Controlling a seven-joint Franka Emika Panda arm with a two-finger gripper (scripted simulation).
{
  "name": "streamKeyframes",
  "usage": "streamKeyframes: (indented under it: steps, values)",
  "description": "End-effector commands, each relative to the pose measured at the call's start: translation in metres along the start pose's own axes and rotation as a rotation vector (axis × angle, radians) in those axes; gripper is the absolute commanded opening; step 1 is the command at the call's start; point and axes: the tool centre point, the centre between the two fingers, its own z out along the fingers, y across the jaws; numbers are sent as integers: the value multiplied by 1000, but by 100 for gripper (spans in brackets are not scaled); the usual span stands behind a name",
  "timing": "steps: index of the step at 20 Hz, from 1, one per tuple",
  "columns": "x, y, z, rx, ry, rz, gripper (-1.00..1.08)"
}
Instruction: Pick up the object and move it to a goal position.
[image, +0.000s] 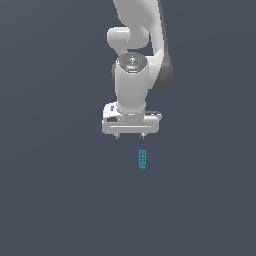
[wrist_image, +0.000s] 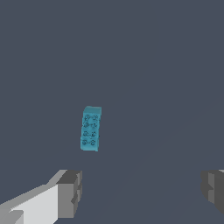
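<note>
The object is a small teal-blue studded brick lying flat on the dark grey floor, just below the arm in the exterior view and slightly toward that view's right. In the wrist view the object lies ahead of the fingers, apart from them. My gripper hangs above the floor, open, with nothing between its two short fingertips. Wide apart in the wrist view stand the grey fingers, the gripper holding nothing. No goal marker shows.
The white arm rises from the gripper toward the top of the exterior view. Plain dark grey floor surrounds the brick on all sides.
</note>
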Motion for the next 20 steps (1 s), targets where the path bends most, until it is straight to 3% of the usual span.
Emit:
streamKeyframes:
  steps: [1,10,20]
  values:
    - [0,0,0,0,0,0,100]
    - [0,-23,7,25,-4,-50,100]
    - [3,-28,21,22,-8,-31,100]
